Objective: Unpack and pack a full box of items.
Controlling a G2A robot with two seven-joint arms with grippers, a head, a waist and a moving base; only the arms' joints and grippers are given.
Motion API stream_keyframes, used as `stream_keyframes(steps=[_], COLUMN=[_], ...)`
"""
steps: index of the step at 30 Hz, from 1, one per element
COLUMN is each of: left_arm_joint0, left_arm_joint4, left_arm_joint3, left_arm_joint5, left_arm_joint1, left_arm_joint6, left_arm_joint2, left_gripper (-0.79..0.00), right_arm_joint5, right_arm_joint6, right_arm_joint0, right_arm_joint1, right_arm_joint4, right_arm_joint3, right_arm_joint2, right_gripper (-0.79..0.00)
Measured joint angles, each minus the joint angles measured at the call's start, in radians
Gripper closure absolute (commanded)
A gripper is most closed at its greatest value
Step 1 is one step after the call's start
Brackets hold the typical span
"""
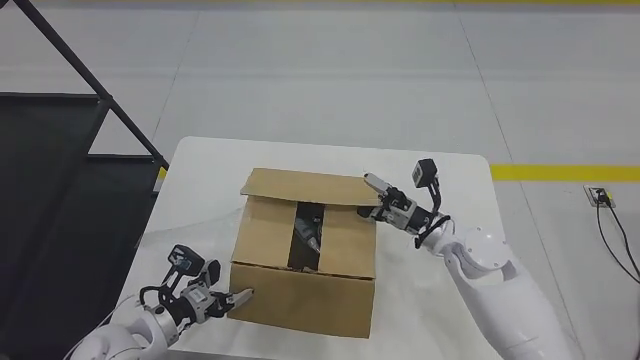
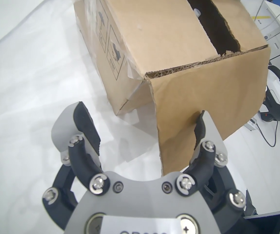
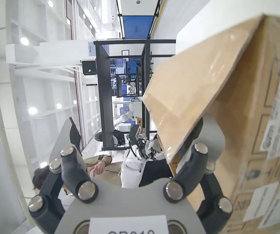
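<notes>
The cardboard box (image 1: 305, 260) sits mid-worktop (image 1: 200, 190), its top flaps parted along a dark slot where a few items (image 1: 308, 235) show. The left hand (image 1: 240, 298) is down at the box's near left corner. Its fingers are spread wide, one fingertip (image 2: 199, 127) touching the near cardboard face, the other over bare worktop. The right hand (image 1: 368, 196) is at the far right corner, spread too, with the edge of the raised far flap (image 1: 310, 186) lying against one finger (image 3: 210, 132).

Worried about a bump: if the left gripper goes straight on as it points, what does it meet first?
Likely the hanging flap of the box, its edge just ahead of the open left gripper.
</notes>
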Motion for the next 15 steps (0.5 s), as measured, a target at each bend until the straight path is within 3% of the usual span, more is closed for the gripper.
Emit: stream_keyframes(steps=[6,15], left_arm_joint0=[0.009,0.022], left_arm_joint4=[0.001,0.004], left_arm_joint3=[-0.012,-0.021], left_arm_joint5=[0.01,0.02], left_arm_joint1=[0.002,0.006], left_arm_joint6=[0.012,0.034], left_arm_joint2=[0.014,0.023], left_gripper=[-0.785,-0.785], right_arm_joint5=[0.031,0.023], right_arm_joint6=[-0.159,-0.383], right_arm_joint0=[0.13,0.324], right_arm_joint1=[-0.032,-0.104], right_arm_joint4=[-0.058,-0.173], right_arm_joint3=[0.064,0.316], right_arm_joint2=[-0.068,-0.212], right_gripper=[-0.785,-0.785])
